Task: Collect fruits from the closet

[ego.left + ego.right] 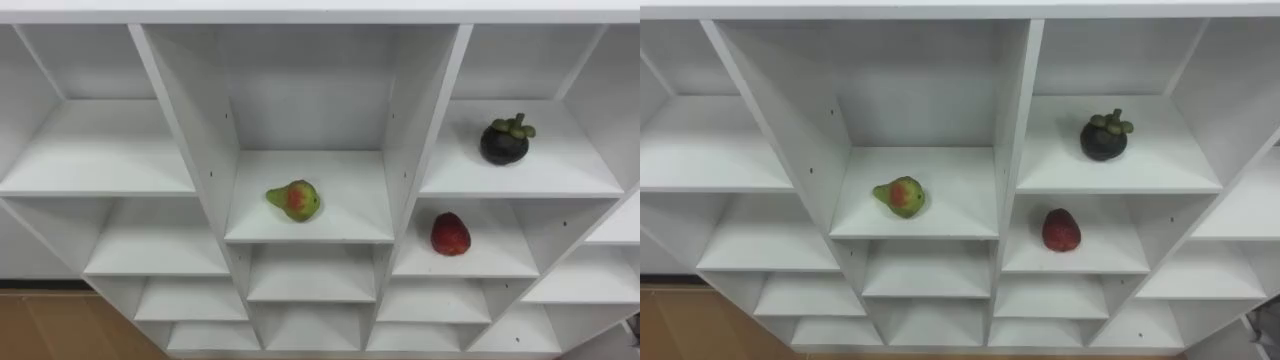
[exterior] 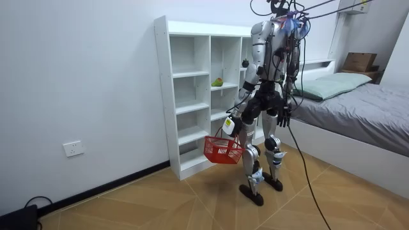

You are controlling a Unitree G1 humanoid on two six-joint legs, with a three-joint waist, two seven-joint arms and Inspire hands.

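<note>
Collection is judged not yet begun: a pear [image 1: 294, 200], a mangosteen [image 1: 506, 140] and a red fruit [image 1: 450, 234] are noted in separate closet [image 1: 310, 228] compartments, a red basket [image 2: 223, 149] is hung from the curled left hand [image 2: 231, 125], the right hand [image 2: 283, 117] is lowered with its fingers unreadable, and a free-hand reach to one fruit is probably called for next.

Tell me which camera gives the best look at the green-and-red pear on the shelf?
The left eye view: the pear lies close and unblocked in the middle compartment, red blush plain. The right eye view shows it nearly as well. In the room view it is a small greenish spot on the shelf.
</note>
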